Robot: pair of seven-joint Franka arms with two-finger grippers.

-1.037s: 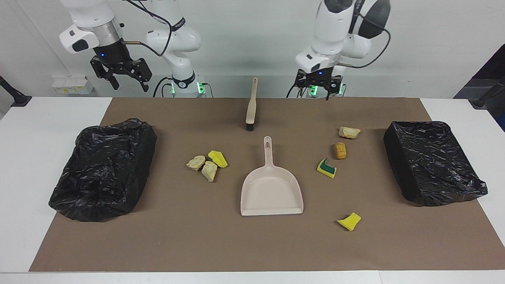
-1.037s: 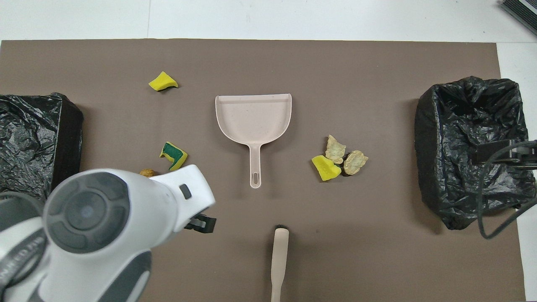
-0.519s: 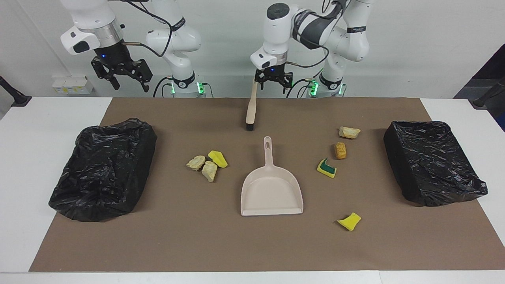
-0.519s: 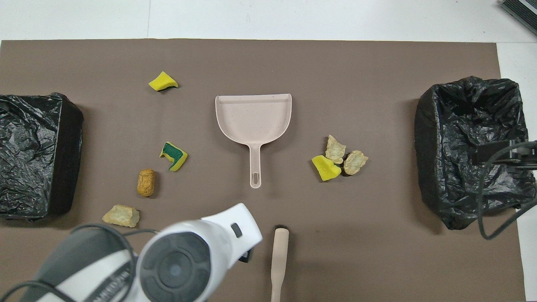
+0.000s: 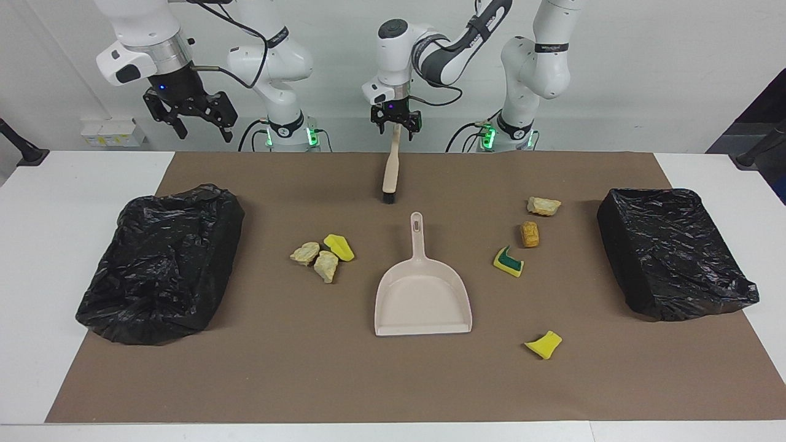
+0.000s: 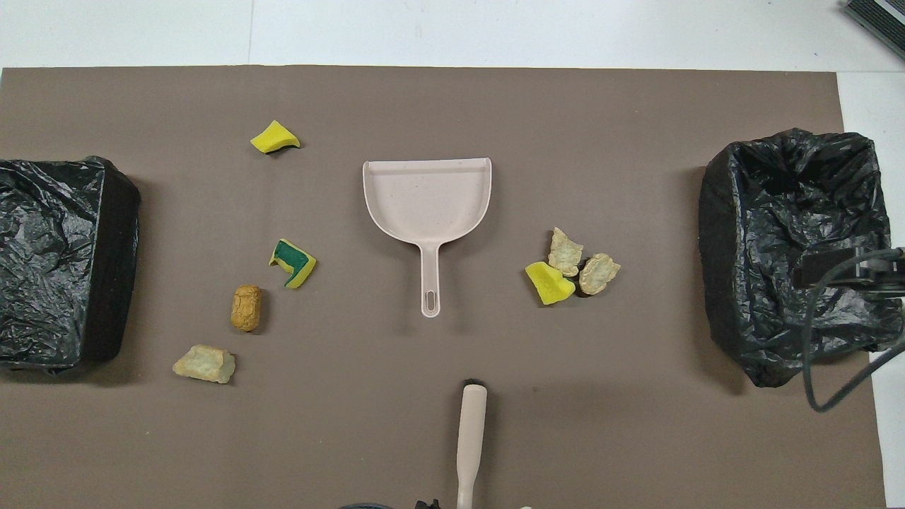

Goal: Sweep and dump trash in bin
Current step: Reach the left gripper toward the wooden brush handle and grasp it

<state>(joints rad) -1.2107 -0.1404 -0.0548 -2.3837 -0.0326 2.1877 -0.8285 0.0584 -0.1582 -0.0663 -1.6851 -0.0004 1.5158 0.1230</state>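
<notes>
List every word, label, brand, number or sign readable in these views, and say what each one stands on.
None can be read.
The dark bands on the white robot arms carry small white lettering, too small to read.
The beige plastic dustpan, the beige black-bristled brush, the black plastic-lined bins and the brown table mat show no text.

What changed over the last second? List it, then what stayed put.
The left gripper swung from above the left arm's end of the table to the brush handle's tip, fingers open, nothing gripped yet. The right gripper stayed raised and open. Brush, dustpan, trash scraps and both bins did not move.
</notes>
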